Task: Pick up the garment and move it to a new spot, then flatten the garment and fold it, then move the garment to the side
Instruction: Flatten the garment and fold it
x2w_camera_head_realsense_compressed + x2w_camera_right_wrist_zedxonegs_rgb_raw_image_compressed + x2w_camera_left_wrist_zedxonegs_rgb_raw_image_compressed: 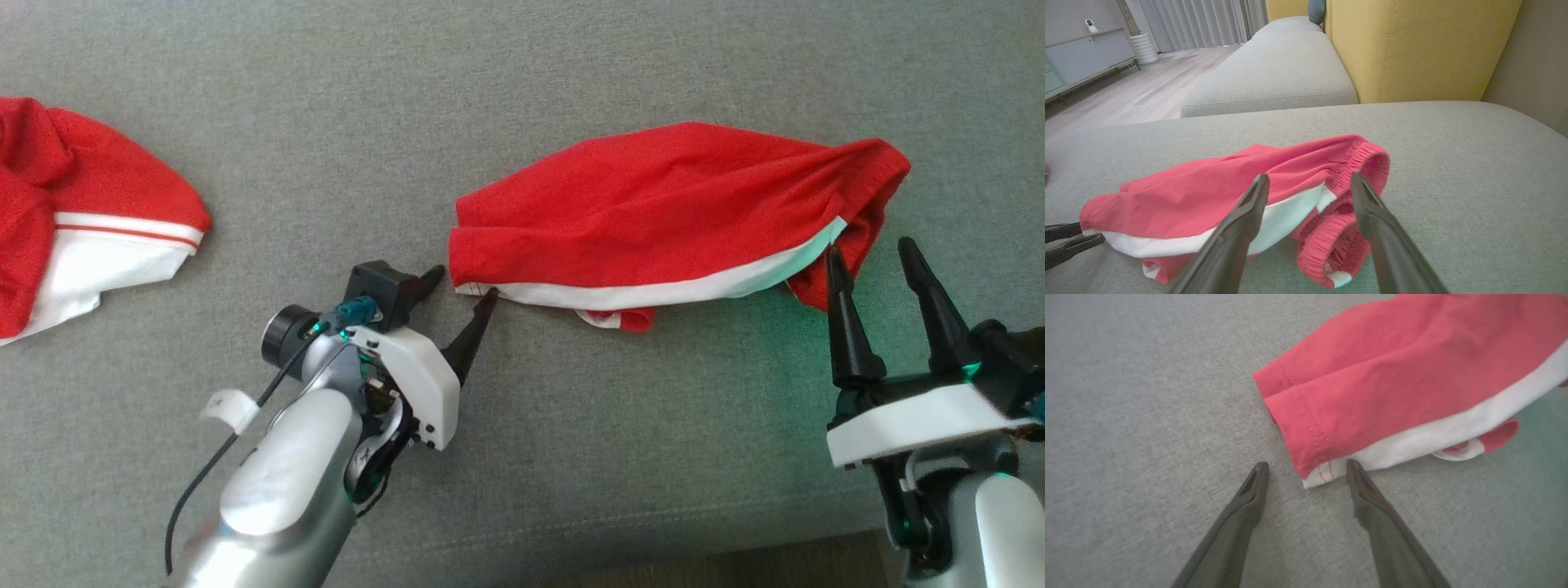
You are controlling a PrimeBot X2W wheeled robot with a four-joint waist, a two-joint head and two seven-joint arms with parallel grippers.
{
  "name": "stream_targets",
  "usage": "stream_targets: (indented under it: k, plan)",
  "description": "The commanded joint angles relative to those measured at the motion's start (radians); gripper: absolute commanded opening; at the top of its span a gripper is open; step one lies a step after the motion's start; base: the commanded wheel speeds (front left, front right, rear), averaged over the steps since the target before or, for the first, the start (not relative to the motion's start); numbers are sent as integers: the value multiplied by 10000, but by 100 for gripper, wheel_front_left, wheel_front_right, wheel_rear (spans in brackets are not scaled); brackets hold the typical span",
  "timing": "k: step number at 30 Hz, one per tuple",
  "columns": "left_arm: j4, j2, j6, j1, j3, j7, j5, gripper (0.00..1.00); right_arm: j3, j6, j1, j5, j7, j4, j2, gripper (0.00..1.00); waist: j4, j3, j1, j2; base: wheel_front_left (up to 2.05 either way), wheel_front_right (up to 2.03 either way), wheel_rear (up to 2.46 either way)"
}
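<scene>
Shorts laid lengthwise left to right on grey sofa cushion. Left gripper open, tips either side of hem corner; right gripper open, poised at waistband end. Each end nearest its own arm.

I see a red garment with a white stripe. The sofa is grey. At its left edge, another cloth is red and white.
</scene>
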Motion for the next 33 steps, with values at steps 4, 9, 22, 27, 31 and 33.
stream_targets:
  k: [4, 9, 22, 27, 31, 33]
  plan:
    - [-185, 165, -179, -395, 121, -12, -118, 0, 39, -7, -293, 144, -8, -200, -49, 100, -26, 22, 0, 0, 0, 0, 0]
    - [-247, 221, -173, -349, 76, -88, -146, 0, -308, -7, -330, 251, 553, 131, -138, 100, -3, 17, 0, 0, 0, 0, 0]
    - [-362, 253, -106, -454, -34, -168, -174, 0, 564, -7, -1489, 758, 2782, 601, -1425, 100, 285, 152, 0, 0, 0, 0, 0]
    - [-374, 252, -81, -494, -73, -217, -198, 0, 823, -7, -1796, 987, 3343, 772, -1706, 100, 395, 195, 0, 0, 0, 0, 0]
    - [-357, 267, -61, -489, -104, -256, -222, 0, 949, -7, -1867, 1118, 3661, 871, -1803, 100, 441, 182, 0, 0, 0, 0, 0]
    - [-351, 277, -40, -482, -117, -276, -229, 0, 1076, -7, -1878, 1193, 3777, 900, -1876, 97, 443, 171, 0, 0, 0, 0, 0]
